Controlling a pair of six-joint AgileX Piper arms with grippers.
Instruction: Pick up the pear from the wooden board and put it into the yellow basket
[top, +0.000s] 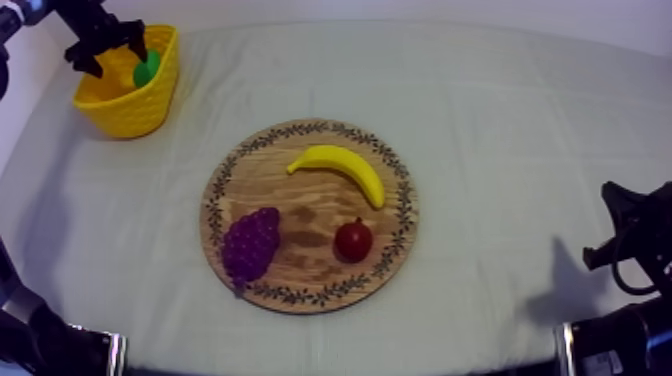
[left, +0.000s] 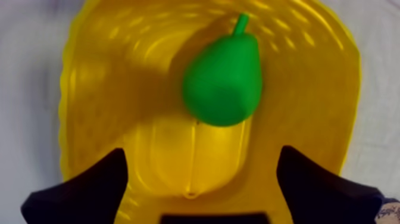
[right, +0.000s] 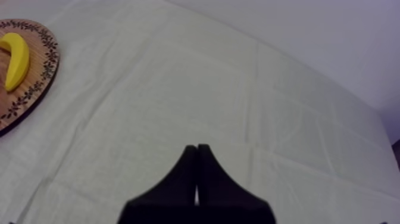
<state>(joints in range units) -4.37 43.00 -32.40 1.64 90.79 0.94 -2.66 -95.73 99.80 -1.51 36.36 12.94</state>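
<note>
The green pear (left: 224, 76) lies inside the yellow basket (left: 107, 89), free of any grip. My left gripper (left: 202, 179) hangs over the basket, its fingers wide apart and open with nothing between them. From above, the basket (top: 122, 110) stands at the table's far left with the pear (top: 146, 70) in it, and the left gripper (top: 105, 45) is above its rim. The round wooden board (top: 310, 216) sits mid-table. My right gripper (right: 197, 156) is shut on nothing over bare cloth, and rests low at the right edge (top: 625, 235).
On the board lie a banana (top: 340, 168), a bunch of grapes (top: 250, 245) and a small red fruit (top: 353, 240). The board's rim (right: 33, 98) and the banana (right: 16, 59) lie off to the side of the right gripper. Bare cloth surrounds the board.
</note>
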